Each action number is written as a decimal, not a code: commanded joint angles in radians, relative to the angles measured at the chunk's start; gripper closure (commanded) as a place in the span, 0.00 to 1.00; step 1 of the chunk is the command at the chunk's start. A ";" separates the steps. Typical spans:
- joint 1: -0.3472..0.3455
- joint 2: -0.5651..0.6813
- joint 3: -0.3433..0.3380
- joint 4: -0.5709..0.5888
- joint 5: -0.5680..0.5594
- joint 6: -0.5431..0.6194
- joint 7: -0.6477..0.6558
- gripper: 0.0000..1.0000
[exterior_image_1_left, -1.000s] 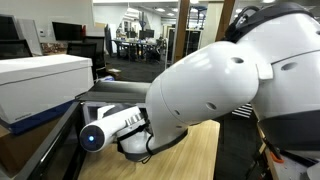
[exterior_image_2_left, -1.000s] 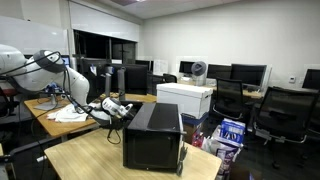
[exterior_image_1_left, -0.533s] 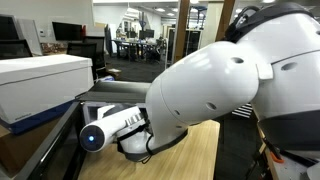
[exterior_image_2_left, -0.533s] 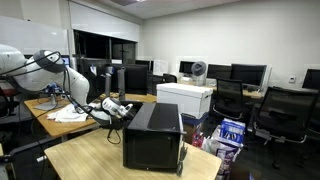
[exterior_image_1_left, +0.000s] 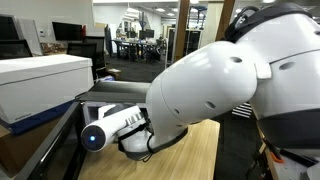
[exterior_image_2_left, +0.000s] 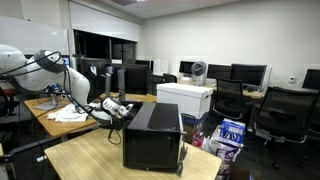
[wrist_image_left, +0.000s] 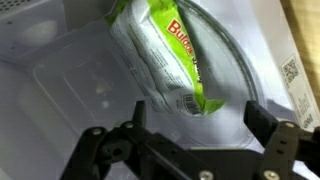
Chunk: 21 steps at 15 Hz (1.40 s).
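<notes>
We saw our gripper (wrist_image_left: 195, 130) wide open and empty at bottom centre, the green packet (wrist_image_left: 165, 50) just above it.

Even office light; wrist view soft, hazy.

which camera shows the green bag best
The wrist view: the green bag sits large in frame, lettering visible, just beyond the open gripper. Both exterior views show none of it, only the arm and the black box.
</notes>
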 joint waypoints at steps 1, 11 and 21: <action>-0.020 0.000 0.005 0.013 -0.071 -0.037 0.059 0.00; -0.077 0.000 0.058 0.021 -0.208 -0.057 0.113 0.00; -0.112 0.000 0.122 0.033 -0.390 -0.102 0.252 0.00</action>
